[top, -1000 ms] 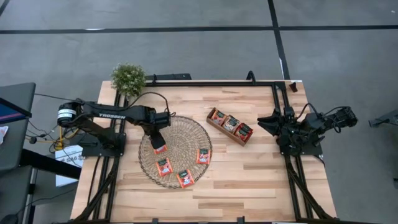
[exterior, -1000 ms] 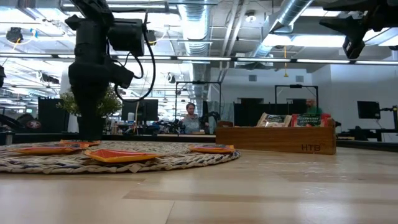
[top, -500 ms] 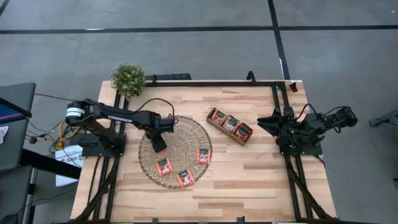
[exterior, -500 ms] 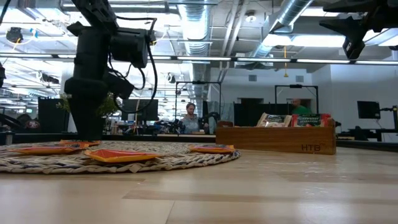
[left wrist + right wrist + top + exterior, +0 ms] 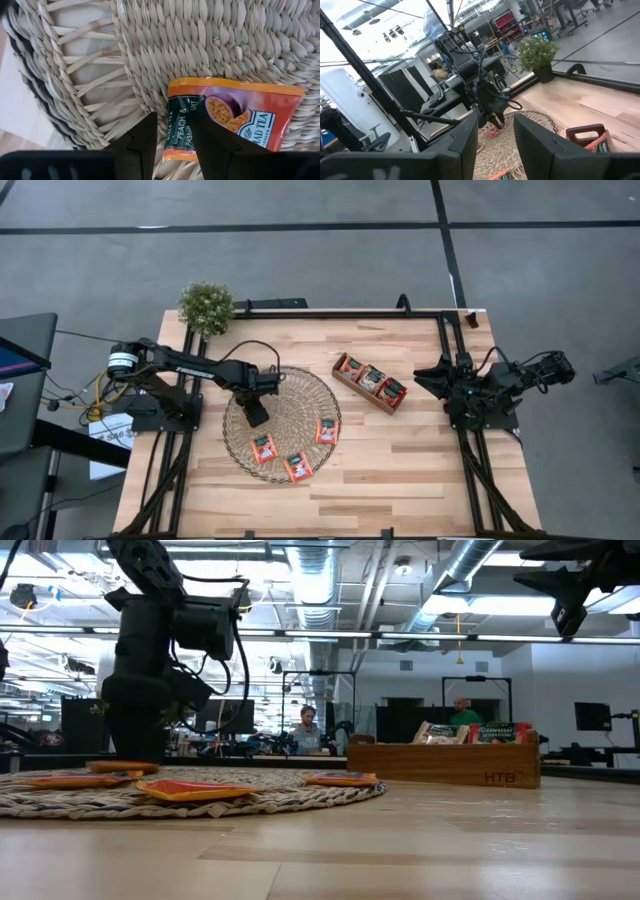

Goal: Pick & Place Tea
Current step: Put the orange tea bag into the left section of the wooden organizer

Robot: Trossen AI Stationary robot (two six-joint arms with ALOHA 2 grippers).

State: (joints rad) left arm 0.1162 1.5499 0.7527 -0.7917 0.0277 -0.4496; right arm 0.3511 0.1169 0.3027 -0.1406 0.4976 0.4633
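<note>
The high view shows a wooden table [image 5: 400, 470] with one round wicker mat [image 5: 300, 395], one wooden compartment tray [image 5: 345, 381], and one small potted plant [image 5: 206, 305] at the far left corner. Three red-orange tea sachets [image 5: 263, 447] lie in plain sight on the mat: one at the near left, one at the near edge, and one toward the right side. A fourth red-orange sachet [image 5: 235, 120], labelled with a peach and passion fruit picture, is visible in the left wrist view, lying flat on the mat weave. The left gripper [image 5: 255, 412] stands over the left part of the mat, directly above this fourth sachet; its two fingers [image 5: 137, 145] are parted by a narrow gap and straddle one edge of the sachet, and whether they press on it cannot be told. The tray, standing just to the right of the mat, holds three sachets in its compartments, with red and green packaging. The right gripper [image 5: 428, 373] rests at the right edge of the table, well apart from the tray; its fingers [image 5: 465, 142] stand apart with nothing between them. In the low view, two people show in the room beyond the table.
</note>
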